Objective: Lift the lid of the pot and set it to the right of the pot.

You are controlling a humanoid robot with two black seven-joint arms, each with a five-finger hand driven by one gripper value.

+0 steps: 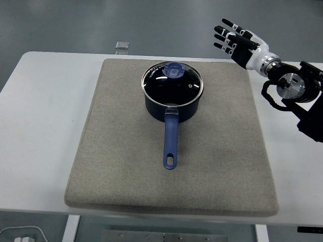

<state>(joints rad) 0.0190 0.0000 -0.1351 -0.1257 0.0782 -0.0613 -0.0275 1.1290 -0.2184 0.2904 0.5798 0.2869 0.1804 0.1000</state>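
Note:
A dark blue pot stands on the grey mat, its long blue handle pointing toward the near edge. A glass lid with a steel rim and a blue knob sits on the pot. My right hand hovers at the far right, above the mat's back right corner, well apart from the lid. Its fingers are spread and hold nothing. The left arm does not show.
The grey mat covers most of the white table. A small clear object lies on the floor just beyond the table's far edge. Bare mat lies to the right of the pot.

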